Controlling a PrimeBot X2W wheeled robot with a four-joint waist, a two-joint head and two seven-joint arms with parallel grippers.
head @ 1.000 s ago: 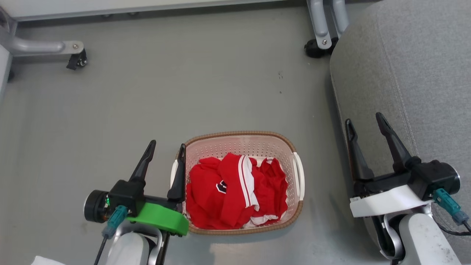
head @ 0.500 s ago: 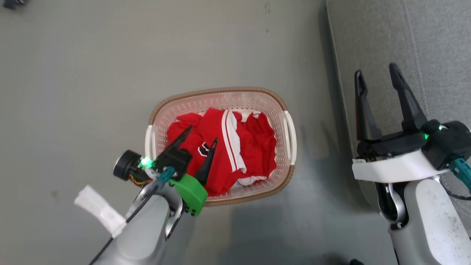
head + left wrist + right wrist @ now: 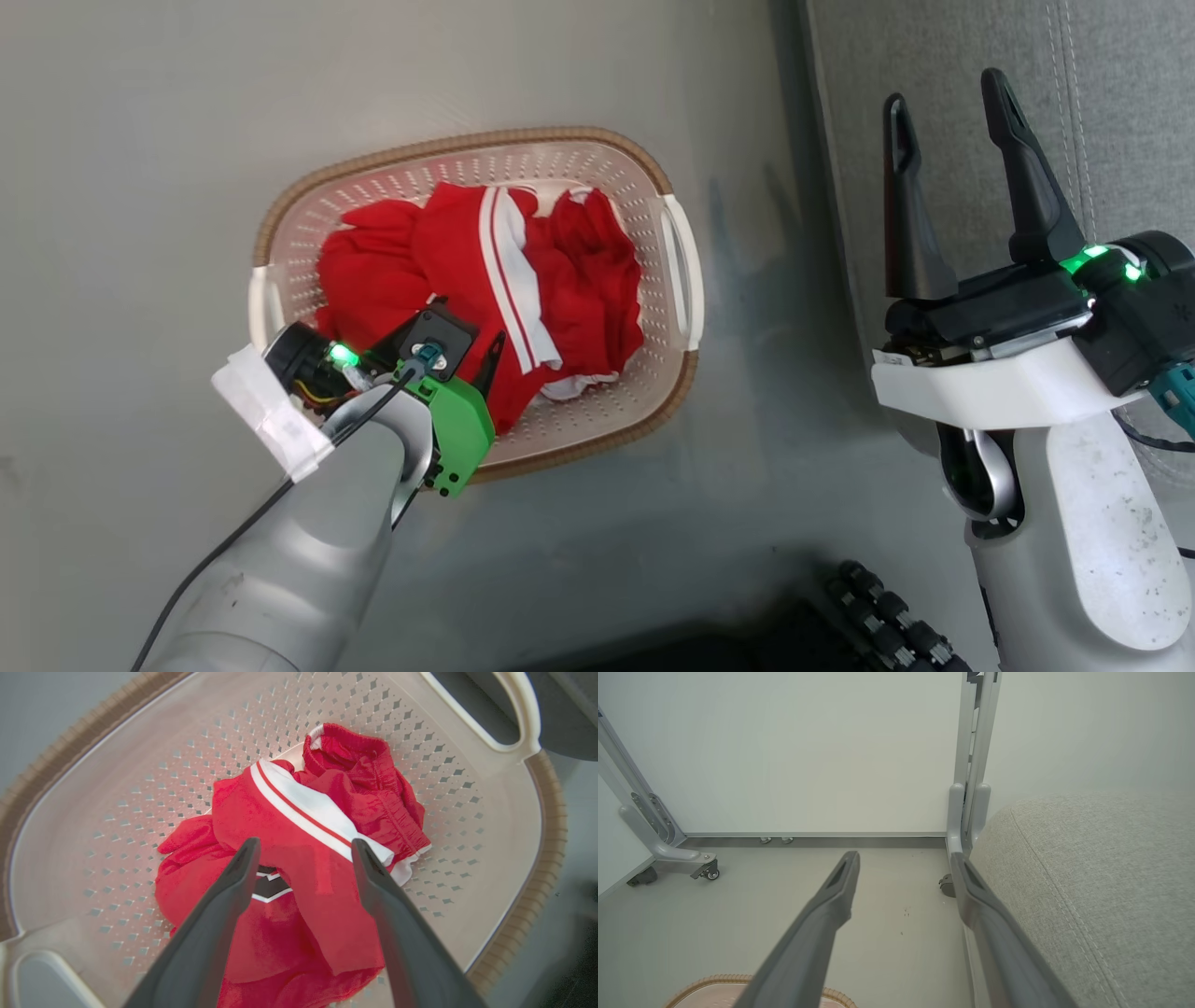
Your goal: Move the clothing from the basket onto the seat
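"Nearest?"
"The left gripper (image 3: 304, 844), fingers spread wide, empty, pointing down at the red clothing (image 3: 327, 891) heaped in the basket (image 3: 140, 788) on the floor (image 3: 140, 93)."
"Beyond?"
"The right gripper (image 3: 943, 89), fingers likewise wide, holding nothing, near the grey seat (image 3: 1120, 112)."

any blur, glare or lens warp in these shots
Head view: even light, a dark shadow on the floor below the basket, green lamp flare at the left gripper. Left wrist view: basket rim bows from the wide lens; clothing sharp, near fingers soft. Right wrist view: wall washed out, seat edge fading into it.
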